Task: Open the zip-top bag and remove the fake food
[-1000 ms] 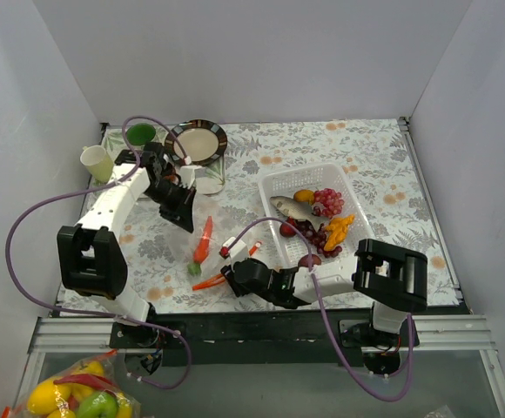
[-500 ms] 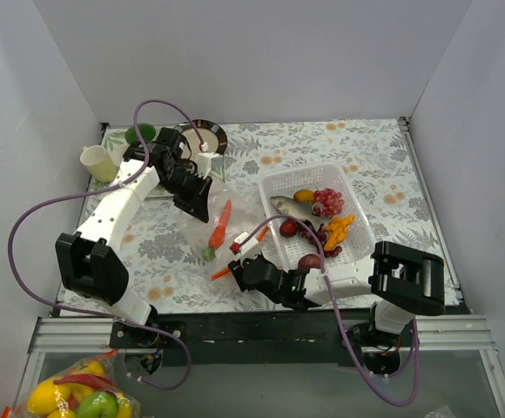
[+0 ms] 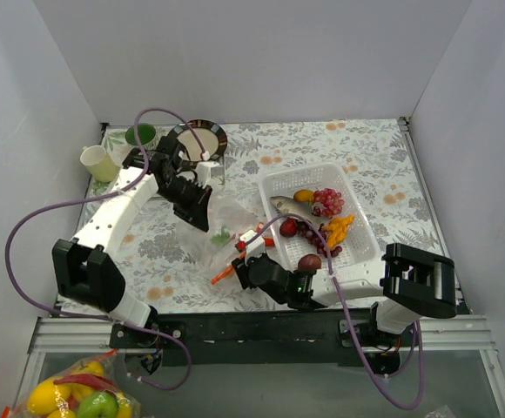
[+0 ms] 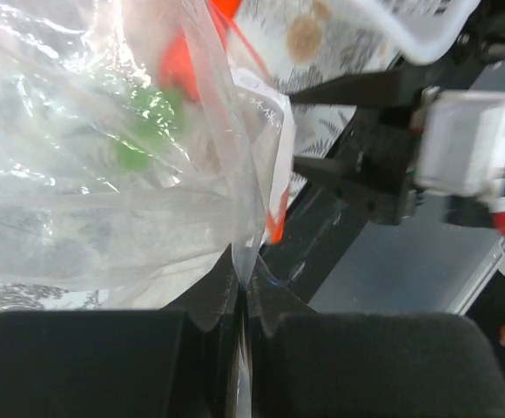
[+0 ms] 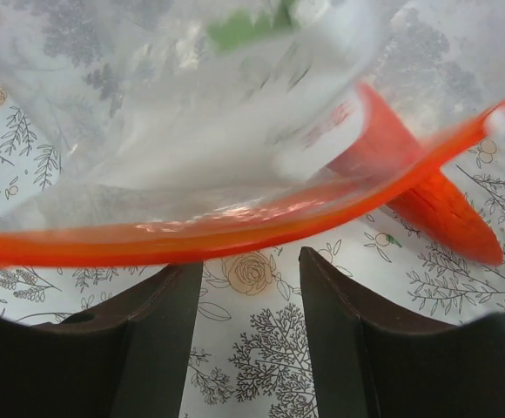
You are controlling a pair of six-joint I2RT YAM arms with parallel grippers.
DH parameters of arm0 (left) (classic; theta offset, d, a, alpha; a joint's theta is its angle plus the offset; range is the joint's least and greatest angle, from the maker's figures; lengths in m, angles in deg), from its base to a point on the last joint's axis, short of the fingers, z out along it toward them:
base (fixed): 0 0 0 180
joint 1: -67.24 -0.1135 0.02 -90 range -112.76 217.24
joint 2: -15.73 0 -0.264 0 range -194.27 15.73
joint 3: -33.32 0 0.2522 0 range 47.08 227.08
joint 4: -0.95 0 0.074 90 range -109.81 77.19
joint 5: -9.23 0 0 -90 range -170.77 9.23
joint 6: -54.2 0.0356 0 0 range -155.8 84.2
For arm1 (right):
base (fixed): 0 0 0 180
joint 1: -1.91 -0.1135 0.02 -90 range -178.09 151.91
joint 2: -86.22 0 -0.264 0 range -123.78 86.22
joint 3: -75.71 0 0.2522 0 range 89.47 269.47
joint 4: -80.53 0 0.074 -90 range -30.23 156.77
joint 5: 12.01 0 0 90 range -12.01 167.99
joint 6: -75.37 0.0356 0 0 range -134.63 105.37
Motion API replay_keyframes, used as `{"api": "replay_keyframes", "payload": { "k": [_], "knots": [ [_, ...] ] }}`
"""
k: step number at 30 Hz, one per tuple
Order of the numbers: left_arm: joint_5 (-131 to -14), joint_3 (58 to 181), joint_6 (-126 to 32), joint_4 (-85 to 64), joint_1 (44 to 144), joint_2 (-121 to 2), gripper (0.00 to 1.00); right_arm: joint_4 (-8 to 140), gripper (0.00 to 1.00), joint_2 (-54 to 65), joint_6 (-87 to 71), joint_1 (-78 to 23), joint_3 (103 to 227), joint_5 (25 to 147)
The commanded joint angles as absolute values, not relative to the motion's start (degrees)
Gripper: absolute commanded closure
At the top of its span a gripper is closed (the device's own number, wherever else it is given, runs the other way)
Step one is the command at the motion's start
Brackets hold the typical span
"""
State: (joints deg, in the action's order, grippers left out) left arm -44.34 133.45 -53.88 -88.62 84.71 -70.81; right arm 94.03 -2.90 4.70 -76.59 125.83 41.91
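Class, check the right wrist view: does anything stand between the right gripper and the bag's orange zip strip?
Nothing visible does. The right gripper is open, and the zip strip crosses just ahead of it, with only the flowered tablecloth showing in the gap. The left gripper is shut on the clear plastic of the bag.

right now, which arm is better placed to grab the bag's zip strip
Right. The right pincer is open with the zip strip just ahead of it. The left pincer is shut on the bag, so it is busy holding it.
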Motion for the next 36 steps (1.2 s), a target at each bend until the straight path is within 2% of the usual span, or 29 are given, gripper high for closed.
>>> {"api": "replay_keyframes", "payload": {
  "k": [1,10,13,14,19,22,23,24,32,36],
  "knots": [
    [-47.45,124.35,-49.86,-91.04,84.38,-74.71,1.0,97.61,0.43,-0.7,5.23,-76.84,124.36,39.84],
    [-57.82,115.21,-49.6,-82.34,82.45,-75.85,1.0,98.22,0.43,-0.35,0.59,-76.75,123.92,35.81],
    [-63.09,111.0,-49.07,-78.39,80.35,-76.81,1.0,97.89,0.4,-1.57,-3.46,-75.36,124.79,34.04],
    [-64.32,110.11,-48.81,-76.9,79.64,-77.17,1.0,97.27,0.35,-1.93,-4.51,-74.83,125.06,34.39],
    [-66.0,107.9,-48.1,-74.34,76.55,-78.31,1.0,92.52,0.26,1.57,-9.43,-70.61,124.72,51.51],
    [-65.65,108.34,-48.19,-73.72,76.47,-78.49,1.0,92.7,0.14,4.92,-12.43,-68.41,122.7,61.53],
    [-65.65,108.86,-48.36,-73.55,76.55,-78.84,1.0,91.74,0.04,5.19,-12.87,-67.62,122.87,65.99],
    [-65.65,109.13,-48.54,-73.46,76.55,-79.02,1.0,91.2,0.01,5.28,-13.13,-66.39,123.3,67.86],
    [-64.86,110.98,-49.59,-73.02,76.55,-80.16,1.0,85.58,0.02,0.01,-17.35,-65.94,130.42,81.57],
    [-65.12,110.63,-50.03,-72.23,76.55,-80.16,1.0,84.7,0.02,-3.77,-17.18,-66.03,132.36,83.7]
  ]
}}
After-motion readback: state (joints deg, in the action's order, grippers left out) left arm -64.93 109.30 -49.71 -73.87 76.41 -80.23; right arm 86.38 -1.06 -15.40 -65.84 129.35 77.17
